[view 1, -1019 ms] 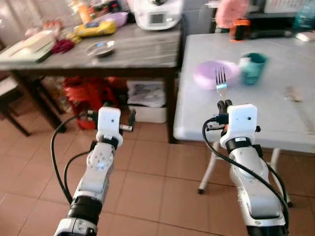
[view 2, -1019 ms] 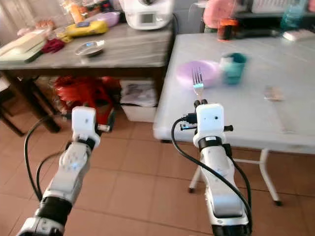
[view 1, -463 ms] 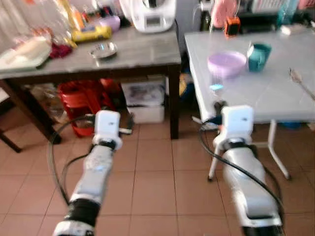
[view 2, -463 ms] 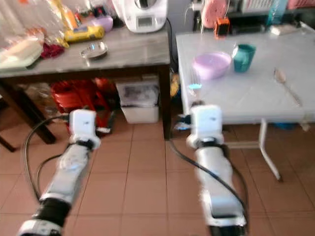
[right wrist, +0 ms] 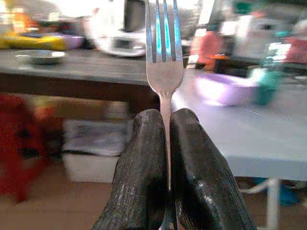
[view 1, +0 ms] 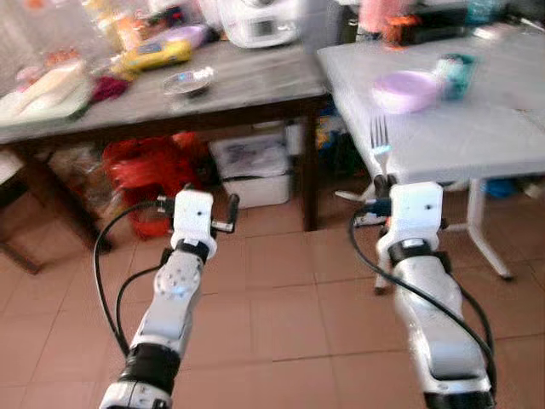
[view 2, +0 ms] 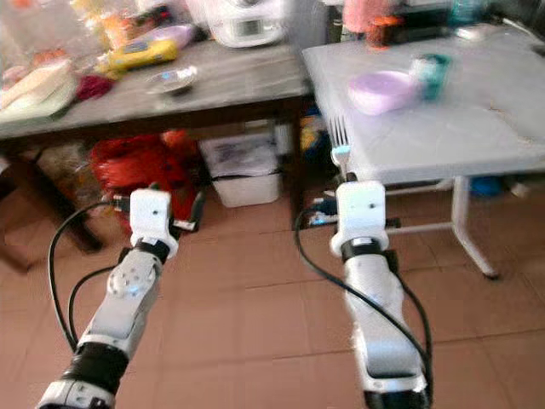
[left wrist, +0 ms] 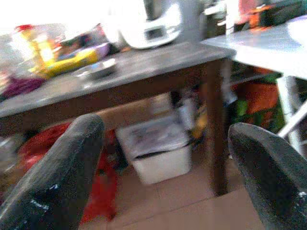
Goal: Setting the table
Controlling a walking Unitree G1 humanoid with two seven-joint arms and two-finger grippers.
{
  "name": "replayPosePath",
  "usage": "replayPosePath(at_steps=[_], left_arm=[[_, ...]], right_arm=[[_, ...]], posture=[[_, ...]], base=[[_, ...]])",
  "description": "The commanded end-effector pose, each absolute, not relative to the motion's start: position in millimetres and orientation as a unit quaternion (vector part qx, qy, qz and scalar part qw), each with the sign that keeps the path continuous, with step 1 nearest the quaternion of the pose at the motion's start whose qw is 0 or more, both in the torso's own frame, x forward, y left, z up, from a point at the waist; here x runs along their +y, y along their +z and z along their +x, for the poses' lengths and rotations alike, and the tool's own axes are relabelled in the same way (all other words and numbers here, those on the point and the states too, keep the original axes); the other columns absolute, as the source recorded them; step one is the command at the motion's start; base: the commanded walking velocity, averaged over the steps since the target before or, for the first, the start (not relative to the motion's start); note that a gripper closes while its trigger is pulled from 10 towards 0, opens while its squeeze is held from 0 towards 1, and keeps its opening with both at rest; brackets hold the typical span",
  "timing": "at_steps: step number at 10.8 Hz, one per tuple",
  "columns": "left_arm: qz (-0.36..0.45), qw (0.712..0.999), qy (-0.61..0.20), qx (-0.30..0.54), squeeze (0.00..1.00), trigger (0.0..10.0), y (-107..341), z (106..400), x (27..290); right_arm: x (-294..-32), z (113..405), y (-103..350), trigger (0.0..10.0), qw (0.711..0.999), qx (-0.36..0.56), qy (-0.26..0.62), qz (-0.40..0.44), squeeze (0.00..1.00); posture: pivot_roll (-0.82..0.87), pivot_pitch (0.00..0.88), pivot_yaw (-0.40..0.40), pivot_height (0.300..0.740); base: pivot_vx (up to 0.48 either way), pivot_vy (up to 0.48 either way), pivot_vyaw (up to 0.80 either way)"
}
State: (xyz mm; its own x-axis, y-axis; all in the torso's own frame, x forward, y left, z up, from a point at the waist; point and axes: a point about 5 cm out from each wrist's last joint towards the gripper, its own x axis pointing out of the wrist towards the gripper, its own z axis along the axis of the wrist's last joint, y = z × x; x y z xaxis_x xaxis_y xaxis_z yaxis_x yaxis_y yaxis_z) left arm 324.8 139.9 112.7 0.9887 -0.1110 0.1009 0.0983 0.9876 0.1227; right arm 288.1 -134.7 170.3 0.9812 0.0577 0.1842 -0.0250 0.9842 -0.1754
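Gripping a fork (view 1: 380, 143) upright, tines up, the right gripper (view 1: 382, 179) sits at about 3 o'clock in the left eye view, over tiled floor just short of the white table (view 1: 477, 128). On that table, at 1–2 o'clock: purple bowl (view 1: 404, 89) w/ a teal cup (view 1: 451, 73) just beside it, both blurred. Left gripper (view 1: 204, 198) at 9 o'clock, held over the floor w/ nothing in it. Dark wooden table (view 1: 170, 94) at 11 o'clock carries a small metal dish (view 1: 189, 79), a yellow item, a white appliance. Red plastic stools and a white bin (view 1: 251, 166) stand below it.

Right eye view: same scene, fork (view 2: 340, 141) rising from the right gripper (view 2: 344, 177) in front of the white table's near corner.

Left wrist view: fingers (left wrist: 60, 179) spread wide apart, nothing between them; dark table and bin beyond.

Right wrist view: fingers (right wrist: 146, 177) pressed narrow on the fork handle (right wrist: 164, 48), tines at 12 o'clock; bowl (right wrist: 223, 88) and cup at 2–3 o'clock.
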Motion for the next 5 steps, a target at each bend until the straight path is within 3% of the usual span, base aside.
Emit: replayPosePath(at_steps=[1,2,5], left_arm=[[0.061,0.996,-0.043,-0.054,0.00,10.0,114.7,326.1,144.6],[0.062,0.995,-0.044,-0.057,0.00,10.0,115.6,326.3,143.9],[0.061,0.993,-0.065,-0.074,0.00,10.0,119.6,323.5,139.4]], right_arm=[[-130.1,287.8,174.9,10.0,0.990,-0.107,0.029,-0.089,0.00],[-130.6,288.1,174.8,10.0,0.990,-0.108,0.028,-0.092,0.00],[-129.9,287.3,173.2,10.0,0.989,-0.106,0.031,-0.098,0.00]], posture=[[-0.08,0.069,0.126,0.740],[-0.08,0.068,0.125,0.740],[-0.08,0.063,0.121,0.740]], base=[[0.000,0.480,0.00],[0.000,0.480,0.00],[0.000,0.000,0.00]])
